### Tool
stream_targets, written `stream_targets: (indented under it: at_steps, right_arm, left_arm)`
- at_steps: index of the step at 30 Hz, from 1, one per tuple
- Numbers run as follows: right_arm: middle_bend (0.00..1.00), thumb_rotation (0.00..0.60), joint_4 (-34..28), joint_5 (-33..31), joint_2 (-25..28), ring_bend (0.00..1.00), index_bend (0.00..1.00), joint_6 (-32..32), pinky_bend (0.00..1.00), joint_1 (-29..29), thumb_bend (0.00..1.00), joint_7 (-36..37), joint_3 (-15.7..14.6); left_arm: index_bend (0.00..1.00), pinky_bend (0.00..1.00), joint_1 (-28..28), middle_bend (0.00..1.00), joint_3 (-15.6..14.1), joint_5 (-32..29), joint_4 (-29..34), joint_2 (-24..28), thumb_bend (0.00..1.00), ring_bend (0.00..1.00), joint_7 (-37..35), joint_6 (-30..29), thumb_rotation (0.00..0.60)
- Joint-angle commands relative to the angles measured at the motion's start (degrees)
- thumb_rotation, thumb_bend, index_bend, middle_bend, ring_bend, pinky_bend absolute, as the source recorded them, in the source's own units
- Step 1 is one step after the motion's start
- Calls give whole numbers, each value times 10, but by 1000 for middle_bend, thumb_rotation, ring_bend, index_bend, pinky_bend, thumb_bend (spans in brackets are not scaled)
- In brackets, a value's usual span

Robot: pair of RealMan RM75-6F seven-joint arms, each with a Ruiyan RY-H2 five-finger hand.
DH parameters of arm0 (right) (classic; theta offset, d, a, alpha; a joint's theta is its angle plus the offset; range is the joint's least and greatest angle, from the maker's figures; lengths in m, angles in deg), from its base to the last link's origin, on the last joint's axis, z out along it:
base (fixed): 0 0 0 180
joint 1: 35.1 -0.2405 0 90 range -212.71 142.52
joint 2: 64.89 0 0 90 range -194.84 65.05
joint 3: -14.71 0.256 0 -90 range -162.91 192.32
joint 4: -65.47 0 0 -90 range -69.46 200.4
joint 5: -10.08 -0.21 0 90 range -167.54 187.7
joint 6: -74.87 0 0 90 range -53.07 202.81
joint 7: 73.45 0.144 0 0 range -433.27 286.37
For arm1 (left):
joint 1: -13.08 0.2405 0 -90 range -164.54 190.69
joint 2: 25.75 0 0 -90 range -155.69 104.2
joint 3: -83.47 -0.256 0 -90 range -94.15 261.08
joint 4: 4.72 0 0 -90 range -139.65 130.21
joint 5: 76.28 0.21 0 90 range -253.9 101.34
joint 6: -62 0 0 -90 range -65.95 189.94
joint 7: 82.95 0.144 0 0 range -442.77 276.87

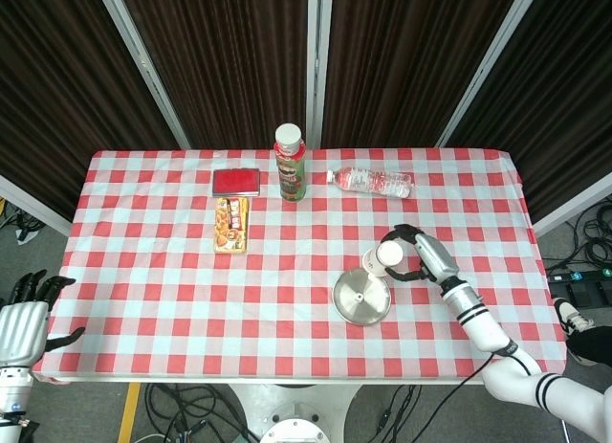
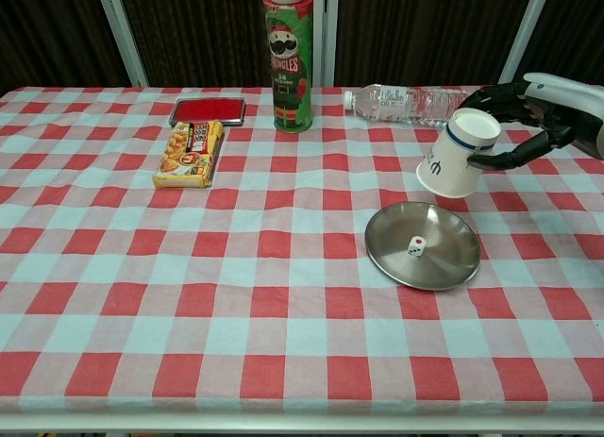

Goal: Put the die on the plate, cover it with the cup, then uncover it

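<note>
A small white die lies on the round metal plate right of the table's middle; the plate also shows in the head view. My right hand grips a white paper cup upside down and tilted, lifted off the cloth just above the plate's far right rim. From the head camera the cup and my right hand sit beside the plate's upper right edge. My left hand hangs open off the table's left edge, holding nothing.
A green Pringles can stands at the back centre, a clear water bottle lies to its right. A red flat box and a yellow snack pack lie back left.
</note>
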Motion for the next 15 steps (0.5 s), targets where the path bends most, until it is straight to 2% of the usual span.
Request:
stream_targets:
  at_steps: [1, 8, 15]
  right_arm:
    - [364, 600, -45, 42, 23, 133, 566, -1, 131, -4, 261, -8, -35]
    - [347, 600, -20, 36, -22, 133, 558, -25, 131, -17, 219, -45, -51]
    - [344, 600, 11, 37, -52, 132, 551, -21, 131, -23, 202, -68, -57]
  left_arm:
    - [252, 88, -1, 226, 0, 1, 0, -1, 0, 98, 0, 0, 600]
    - [252, 88, 5, 226, -2, -2, -4, -2, 0, 98, -6, -2, 600]
    - [252, 88, 6, 226, -4, -2, -11, -6, 0, 98, -12, -1, 600]
